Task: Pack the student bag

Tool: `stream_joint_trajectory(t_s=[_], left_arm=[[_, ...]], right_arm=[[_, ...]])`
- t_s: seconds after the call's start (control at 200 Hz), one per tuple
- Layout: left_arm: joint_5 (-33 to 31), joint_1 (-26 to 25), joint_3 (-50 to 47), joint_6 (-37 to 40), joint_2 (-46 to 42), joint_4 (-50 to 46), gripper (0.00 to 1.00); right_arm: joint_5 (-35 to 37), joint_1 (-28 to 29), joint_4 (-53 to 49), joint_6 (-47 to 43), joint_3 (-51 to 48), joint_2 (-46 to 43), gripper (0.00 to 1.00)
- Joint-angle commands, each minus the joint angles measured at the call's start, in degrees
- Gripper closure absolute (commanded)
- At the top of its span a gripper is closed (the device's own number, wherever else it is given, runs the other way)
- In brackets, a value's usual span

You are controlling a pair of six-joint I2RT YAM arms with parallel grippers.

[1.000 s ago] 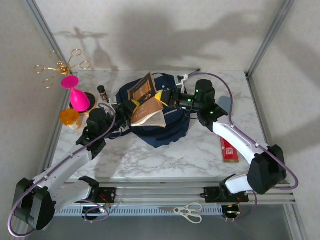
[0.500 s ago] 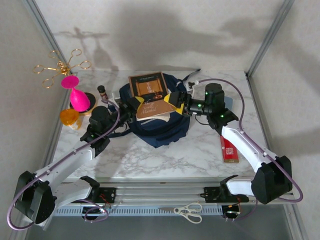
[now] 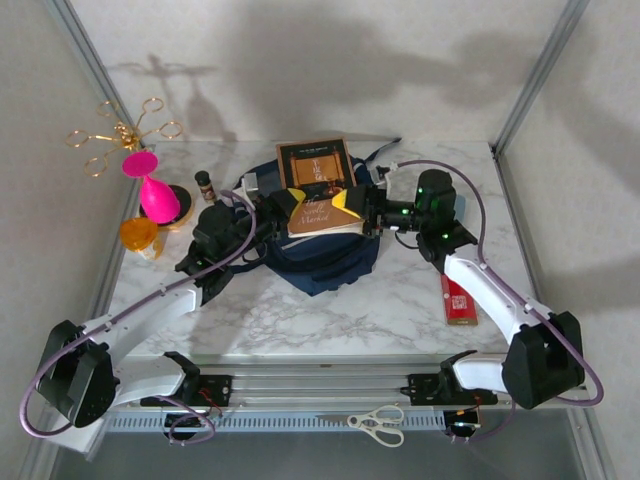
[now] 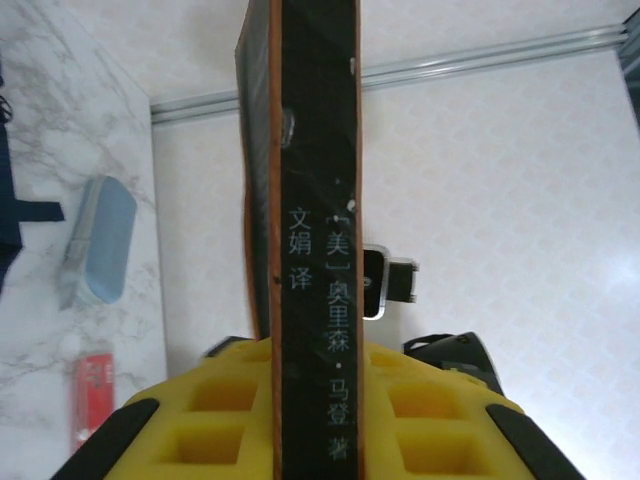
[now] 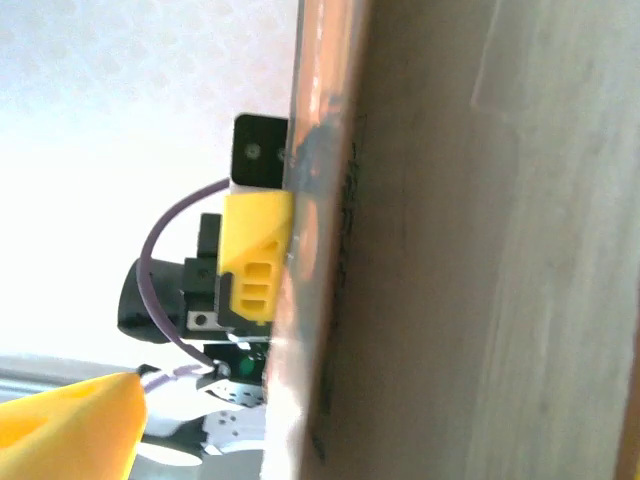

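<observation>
The student bag (image 3: 330, 265) sits around the middle of the marble table (image 3: 330, 320), a bit toward the back, lying flat between my two arms with its navy fabric bunched up under the book (image 3: 318, 190). The book hangs just above the bag and looks closed, with a cover that is dark toward the back and tan nearer me. The left gripper (image 3: 283, 207) is clamped on the book's left side. In the left wrist view the dark spine (image 4: 315, 200) runs straight up between the yellow fingers (image 4: 200, 420), which are pressed onto it from both sides (white Chinese lettering down the spine, if anyone cares). The right gripper (image 3: 352, 203) is at the book's right edge with its jaws spread. In the right wrist view one of its yellow fingers (image 5: 70, 425) stands well clear of the book's surface, so it isn't pinching anything that I can see. Other stuff around: a red box (image 3: 459, 298) on the table by the right arm, a pale blue case (image 4: 100, 235) near it, a pink goblet (image 3: 152, 190), an orange cup (image 3: 138, 233) and a small brown bottle (image 3: 204, 184) over on the left, and scissors (image 3: 378, 422) down on the front rail.
</observation>
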Motion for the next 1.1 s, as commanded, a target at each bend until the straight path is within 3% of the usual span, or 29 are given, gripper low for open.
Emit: stream_joint_trajectory(t_s=[0.0,0.095,0.335,0.396,0.466,0.521,0.626,0.751,0.936,1.096], left_arm=[[-2.0,-0.3,3.4,6.0,-1.0,-3.3,1.0],[-3.2,-0.3,3.6,8.1,-1.0,-7.1,1.0],[-4.2,-1.3,5.1,13.1,0.4,-11.7,1.0],[-5.1,-1.5,6.2,15.5,0.6,-15.1,0.9],[-4.5,-1.7,7.4,18.8,0.9,-17.9,0.6],[-4.1,-1.9,9.2,24.1,1.6,-22.3,0.5],[-7.0,-3.5,14.4,37.2,4.9,-34.6,0.55],[-11.3,-6.7,21.2,49.9,13.5,-46.3,0.52],[-12.7,-10.4,27.6,64.8,24.6,-51.8,0.5],[-8.0,-12.4,31.6,70.9,31.5,-54.1,0.52]], right_arm=[[0.1,-0.9,-3.7,-3.7,1.9,-2.5,0.18],[2.0,-1.3,-7.6,-6.7,2.4,-2.8,0.31],[5.0,-3.9,-13.3,-11.7,2.3,-2.0,0.86],[5.7,-5.7,-16.9,-14.3,3.0,-2.4,1.0],[5.3,-8.5,-17.7,-14.8,2.2,-3.5,1.0],[5.0,-10.8,-19.1,-15.8,1.9,-4.3,1.0],[6.1,-16.5,-24.1,-18.4,2.2,-6.2,1.0],[11.8,-22.7,-30.7,-22.1,2.4,-9.0,1.0],[11.0,-30.1,-32.0,-22.3,-0.4,-10.5,1.0],[9.7,-33.2,-31.6,-22.5,-2.8,-11.2,1.0]])
